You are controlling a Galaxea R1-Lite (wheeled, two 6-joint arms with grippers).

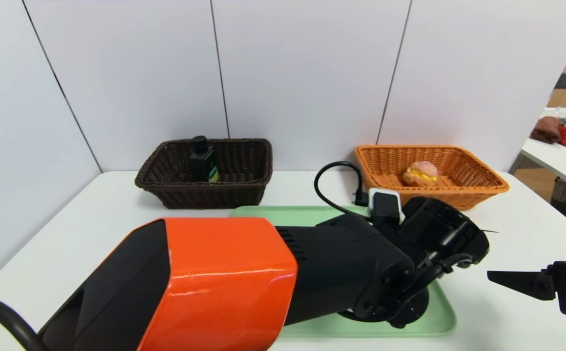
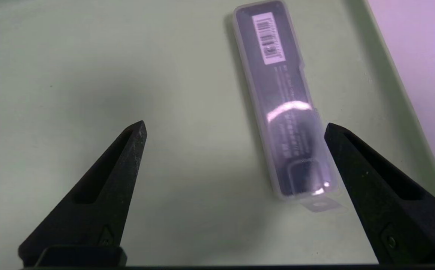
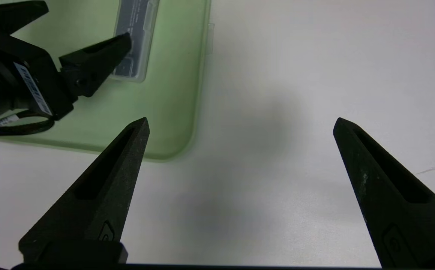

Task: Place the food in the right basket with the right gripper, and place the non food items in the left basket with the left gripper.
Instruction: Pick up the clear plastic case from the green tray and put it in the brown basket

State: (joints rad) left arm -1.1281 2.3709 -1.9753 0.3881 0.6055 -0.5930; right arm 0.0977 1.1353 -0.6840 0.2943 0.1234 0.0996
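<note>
The left gripper (image 2: 234,129), on its orange arm (image 1: 205,278), fills the near foreground of the head view and hangs low over the green tray (image 1: 439,324), jaws spread wide; it looks posed for a pick, since the grey case (image 2: 283,101) is the one thing not yet sorted; the case lies flat on the tray, barcode sticker up, inside the gap but hard against the finger (image 2: 375,187) at three o'clock in the left wrist view, well apart from the other finger, so the jaws probably need to shift sideways to centre on it; the right gripper (image 3: 240,127) waits over the bare table (image 3: 315,75) at about four o'clock from the tray, jaws wide apart, holding nothing; farther back, the black bottle (image 1: 203,161) stands in the dark brown basket (image 1: 244,187) at eleven o'clock; the bun (image 1: 420,174) rests in the orange basket (image 1: 488,187) at one o'clock.
</note>
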